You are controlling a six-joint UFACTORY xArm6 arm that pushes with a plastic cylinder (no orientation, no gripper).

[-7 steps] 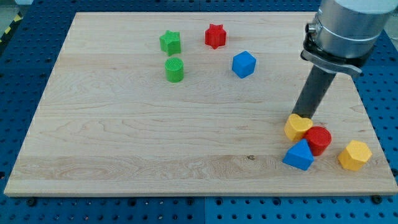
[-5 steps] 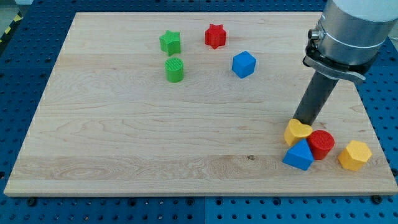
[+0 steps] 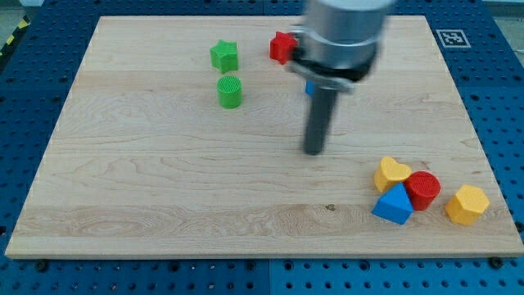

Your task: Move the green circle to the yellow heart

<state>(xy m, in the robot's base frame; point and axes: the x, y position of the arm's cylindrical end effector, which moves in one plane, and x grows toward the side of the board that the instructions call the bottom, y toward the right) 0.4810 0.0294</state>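
Starting at the view's left, the wooden surface [image 3: 123, 180] carries a green star [image 3: 223, 56] near its top edge, and just below it stands the green circle [image 3: 231, 92], a ribbed round block sitting upright and touching nothing. To the right of the star, a red star [image 3: 281, 47] shows only in part, its right side hidden behind the blurred body of the arm. A sliver of a blue block [image 3: 309, 88] peeks out beside the rod; its shape cannot be made out here.

Near the middle of the board, the dark rod comes down and my tip [image 3: 313, 152] rests on bare wood, to the right of and below the green circle, well apart from it and from every other block. No fingers exist on this arm, so nothing is spread, pressed together or pinched.

Further right, near the lower right corner, four blocks sit clustered. The yellow heart [image 3: 392, 174] lies at the cluster's left, touching a red cylinder [image 3: 422, 188] on its right, with a blue triangular block [image 3: 394, 205] just below both. A yellow hexagonal block [image 3: 467, 204] sits just beside the red cylinder, at the far right.
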